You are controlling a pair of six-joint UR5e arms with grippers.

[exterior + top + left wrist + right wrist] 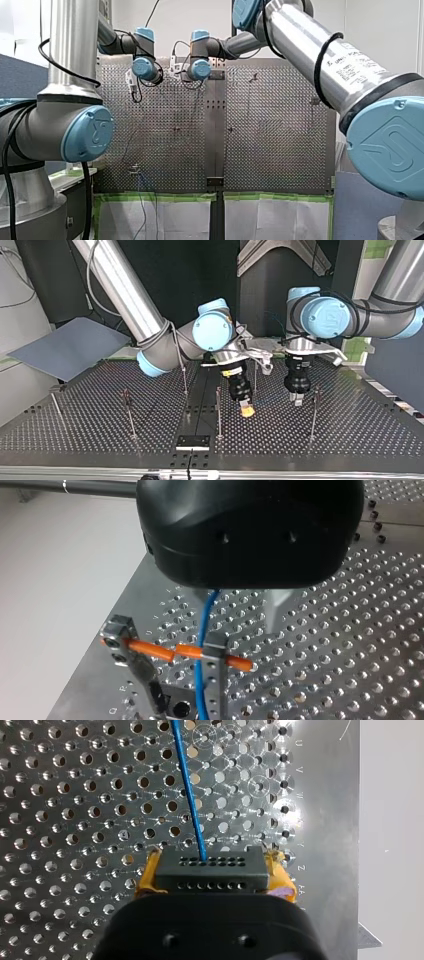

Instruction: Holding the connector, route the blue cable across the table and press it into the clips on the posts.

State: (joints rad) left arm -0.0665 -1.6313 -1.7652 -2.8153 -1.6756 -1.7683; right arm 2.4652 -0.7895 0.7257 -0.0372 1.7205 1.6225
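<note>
Nearest in the top view, the near row of posts stands in front of both grippers. I judge the trouble starts there. A cable drawn taut between the two arms could bend one of these slender posts, or spring out of a clip instead of seating.

Just beyond them, my right gripper hangs low over the bench. In the right wrist view its yellow-padded fingers are clamped on the two ends of the black connector. The blue cable leaves the middle of the connector's far face and runs straight ahead over the holes. A hard tug could twist the connector in the pads or strain the cable where it exits.

A little farther, and to the right in the top view, sits my left gripper. A thin post stands just to its right, so a sideways sweep could knock it. In the left wrist view the cable drops from under the black gripper body. It crosses an orange bar right beside a post head. I cannot tell whether it is seated there, nor whether this gripper is closed on it. If it is only resting against the bar, a pull could drag it free.
</note>
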